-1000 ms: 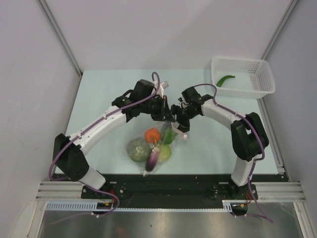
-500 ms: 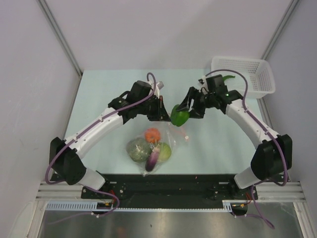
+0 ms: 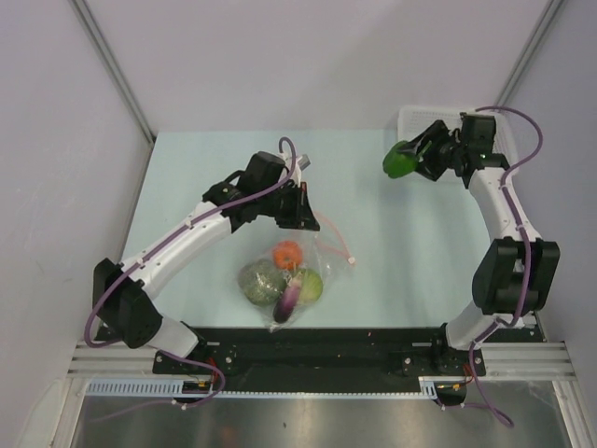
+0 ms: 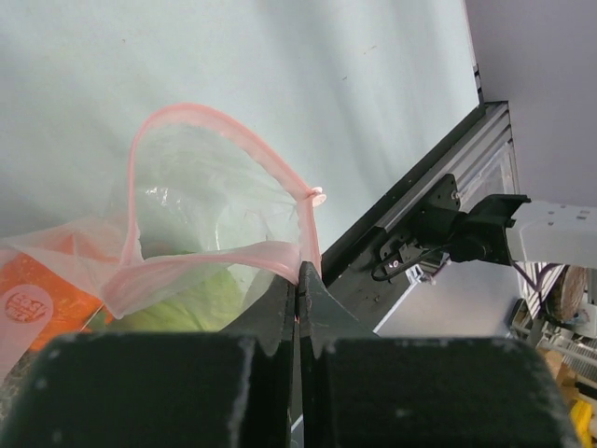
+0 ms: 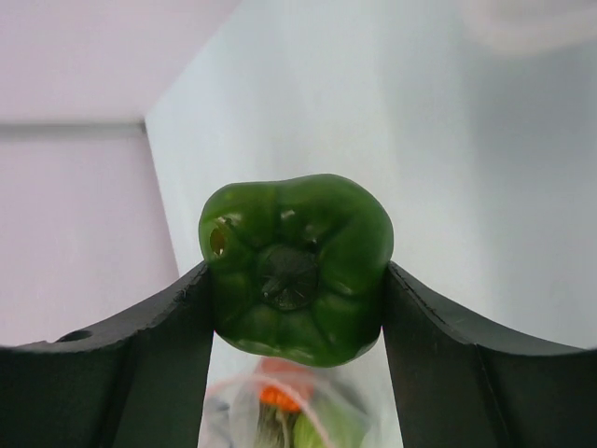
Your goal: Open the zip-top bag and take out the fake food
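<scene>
The zip-top bag (image 3: 312, 257) lies mid-table with its mouth open. My left gripper (image 3: 304, 213) is shut on its pink zip strip (image 4: 224, 140), which it pinches at the tips of my left gripper (image 4: 298, 273). Inside lie an orange-red ball (image 3: 287, 252), a mottled green-brown head (image 3: 260, 280), a pale green piece (image 3: 311, 285) and a purple eggplant (image 3: 287, 301). My right gripper (image 3: 410, 161) is shut on the dark green pepper (image 3: 399, 161), held in the air at the basket's left edge. In the right wrist view the pepper (image 5: 294, 266) sits squarely between both fingers (image 5: 177, 327).
The white mesh basket (image 3: 420, 113) stands at the back right corner, mostly hidden by my right arm. Grey walls close in on both sides. A black rail (image 3: 317, 345) runs along the table's near edge, just below the bag.
My right gripper has carried the green pepper from the bag's mouth up and right to the basket. The left gripper has kept its hold on the zip strip.
</scene>
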You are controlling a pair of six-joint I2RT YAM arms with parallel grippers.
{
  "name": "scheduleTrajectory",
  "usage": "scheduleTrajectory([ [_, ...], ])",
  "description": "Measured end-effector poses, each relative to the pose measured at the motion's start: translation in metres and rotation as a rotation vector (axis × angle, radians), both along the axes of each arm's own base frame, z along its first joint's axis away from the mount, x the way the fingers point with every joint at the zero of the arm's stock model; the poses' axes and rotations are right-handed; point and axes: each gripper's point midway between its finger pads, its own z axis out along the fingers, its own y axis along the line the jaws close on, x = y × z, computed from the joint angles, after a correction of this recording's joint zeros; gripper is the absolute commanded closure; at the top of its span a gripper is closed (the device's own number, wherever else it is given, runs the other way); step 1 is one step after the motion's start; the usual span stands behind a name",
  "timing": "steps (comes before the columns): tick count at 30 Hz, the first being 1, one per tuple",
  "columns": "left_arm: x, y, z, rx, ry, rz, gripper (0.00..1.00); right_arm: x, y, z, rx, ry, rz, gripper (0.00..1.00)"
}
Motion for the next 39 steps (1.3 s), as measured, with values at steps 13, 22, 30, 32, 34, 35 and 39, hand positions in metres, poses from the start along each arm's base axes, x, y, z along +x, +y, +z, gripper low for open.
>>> scheduleTrajectory([
  [13, 0.004, -0.006, -0.004, 0.048, -0.044, -0.154, 1.00, 0.148, -0.160, -0.047, -0.149, 0.007, -0.365, 0.49],
  [22, 0.003, -0.010, -0.007, 0.036, -0.050, -0.224, 1.00, 0.185, -0.187, -0.091, -0.299, 0.066, -0.390, 0.23],
  [30, -0.007, -0.012, -0.004, -0.042, -0.017, -0.178, 1.00, 0.172, -0.197, -0.110, -0.397, 0.145, -0.381, 0.00],
  [32, -0.007, -0.012, 0.001, -0.054, -0.011, -0.157, 1.00, 0.161, -0.195, -0.110, -0.408, 0.185, -0.377, 0.00],
  [34, -0.007, -0.011, 0.006, -0.059, -0.011, -0.137, 1.00, 0.147, -0.192, -0.104, -0.412, 0.223, -0.372, 0.00],
  [35, -0.007, -0.010, 0.009, -0.061, -0.015, -0.127, 1.00, 0.135, -0.186, -0.100, -0.415, 0.250, -0.364, 0.00],
  [39, -0.007, -0.004, 0.021, -0.057, -0.030, -0.095, 1.00, 0.075, -0.144, -0.073, -0.406, 0.286, -0.275, 0.00],
])
